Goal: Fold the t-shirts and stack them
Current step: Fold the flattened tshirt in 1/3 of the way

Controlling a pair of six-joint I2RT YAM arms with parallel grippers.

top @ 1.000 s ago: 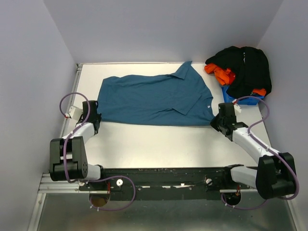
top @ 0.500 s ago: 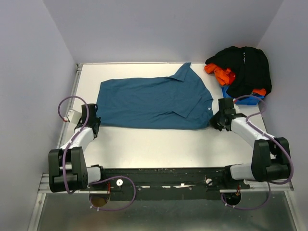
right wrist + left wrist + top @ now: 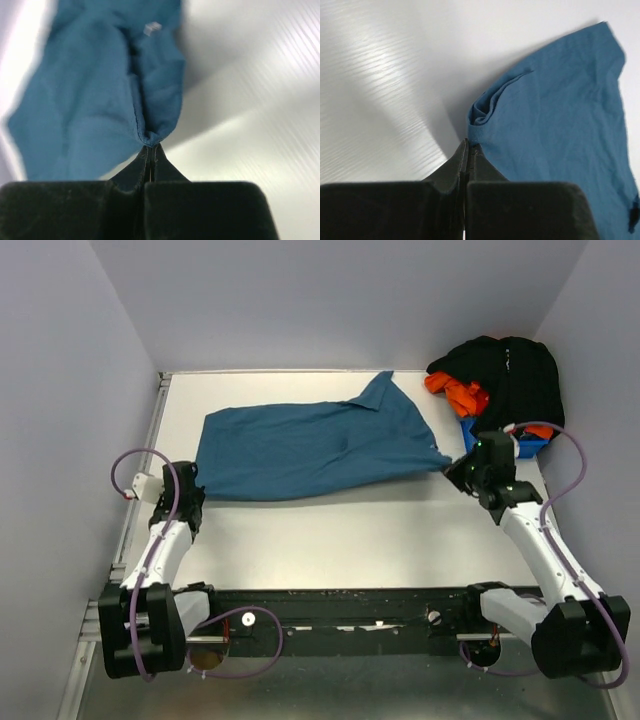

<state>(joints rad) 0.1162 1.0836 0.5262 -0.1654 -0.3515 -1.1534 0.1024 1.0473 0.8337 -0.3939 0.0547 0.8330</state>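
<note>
- The teal polo shirt [image 3: 310, 445] lies spread on the white table [image 3: 330, 530]. Its long axis runs from 9 to 3 o'clock in the top view, and its collar [image 3: 385, 390] end points toward 3 o'clock.
- The left claw [image 3: 190, 485] is pressed together on the shirt's near-left corner. The left wrist view shows a fold of the hem pinched right at the fingertips [image 3: 469, 149], with the cloth [image 3: 555, 110] fanning away toward 1 o'clock.
- The right claw [image 3: 452, 466] is likewise pinched on the near-right corner. In its own view the fabric [image 3: 100, 100] hangs out from the closed tips [image 3: 150, 149] toward 11 o'clock, and the shadow under it suggests that edge is off the table.
- The body of the shirt lies toward 2 to 3 o'clock from the left claw and 9 to 10 o'clock from the right claw. Each arm holds the corner on its own side, so neither is better placed than the other.
- My judgement is that the fold calls for both held corners to be laid down toward 6 o'clock and let go, so the already halved shirt lies flat.
- The black and orange shirts [image 3: 505, 380] are heaped at 2 o'clock over a blue bin [image 3: 520, 447], just behind the right claw.
</note>
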